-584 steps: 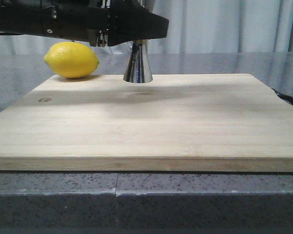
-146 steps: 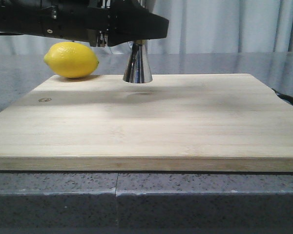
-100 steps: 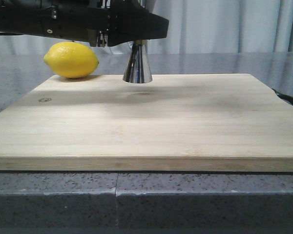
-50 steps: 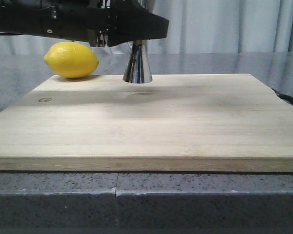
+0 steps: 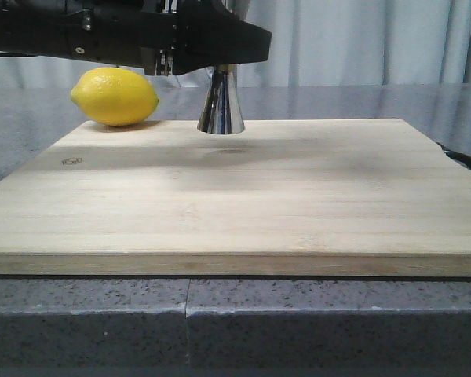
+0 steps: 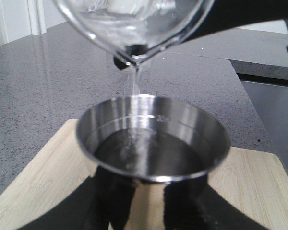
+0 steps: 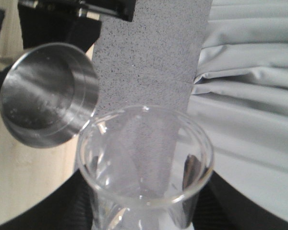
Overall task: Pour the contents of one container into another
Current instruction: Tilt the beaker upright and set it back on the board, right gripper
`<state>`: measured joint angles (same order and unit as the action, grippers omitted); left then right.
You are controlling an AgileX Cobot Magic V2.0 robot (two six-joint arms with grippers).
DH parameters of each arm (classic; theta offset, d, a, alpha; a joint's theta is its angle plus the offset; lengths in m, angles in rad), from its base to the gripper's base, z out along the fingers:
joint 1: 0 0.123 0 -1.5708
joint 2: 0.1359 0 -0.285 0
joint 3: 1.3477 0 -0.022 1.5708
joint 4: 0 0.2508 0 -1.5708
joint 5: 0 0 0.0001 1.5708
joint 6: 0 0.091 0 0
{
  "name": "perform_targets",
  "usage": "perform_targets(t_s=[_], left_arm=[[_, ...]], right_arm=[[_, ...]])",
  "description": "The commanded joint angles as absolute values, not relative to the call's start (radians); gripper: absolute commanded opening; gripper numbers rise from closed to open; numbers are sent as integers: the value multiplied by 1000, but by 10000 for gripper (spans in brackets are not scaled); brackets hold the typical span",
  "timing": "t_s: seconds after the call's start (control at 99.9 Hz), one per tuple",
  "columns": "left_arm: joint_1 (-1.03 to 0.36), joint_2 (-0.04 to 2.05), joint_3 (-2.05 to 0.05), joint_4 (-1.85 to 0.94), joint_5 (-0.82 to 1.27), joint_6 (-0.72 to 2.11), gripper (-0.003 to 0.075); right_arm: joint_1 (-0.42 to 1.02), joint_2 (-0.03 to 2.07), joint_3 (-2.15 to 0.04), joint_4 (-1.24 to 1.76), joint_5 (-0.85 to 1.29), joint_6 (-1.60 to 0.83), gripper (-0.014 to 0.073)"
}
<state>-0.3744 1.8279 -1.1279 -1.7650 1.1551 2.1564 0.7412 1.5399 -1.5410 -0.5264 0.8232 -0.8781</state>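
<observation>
In the left wrist view the steel jigger (image 6: 152,139) is held above the wooden board, and its top cup holds clear liquid. My left gripper (image 6: 151,203) is shut on the jigger's waist, one black finger on each side. The clear glass beaker (image 6: 134,24) is tipped above it, and a thin stream (image 6: 135,81) falls from its lip into the cup. My right gripper (image 7: 144,213) is shut on the beaker (image 7: 146,158), with the jigger (image 7: 48,93) just below its lip. The front view shows only the jigger's lower cone (image 5: 221,104) under the left arm; the beaker is hidden there.
A yellow lemon (image 5: 115,96) lies at the board's far left corner, beside the jigger. The pale wooden cutting board (image 5: 235,196) rests on a grey speckled counter (image 5: 235,322). Grey curtains hang behind.
</observation>
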Motion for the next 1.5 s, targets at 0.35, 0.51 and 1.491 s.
perform_targets(t_s=[0.35, 0.51, 1.491], left_arm=[[-382, 1769, -1158, -1850, 1257, 2149, 238], [-382, 1769, -1158, -1850, 1257, 2149, 238], [-382, 1769, -1158, -1850, 1257, 2149, 238]], right_arm=[[661, 1440, -1574, -370, 762, -510, 270], [515, 1389, -1556, -131, 724, -488, 270], [345, 1351, -600, 372, -595, -278, 270]])
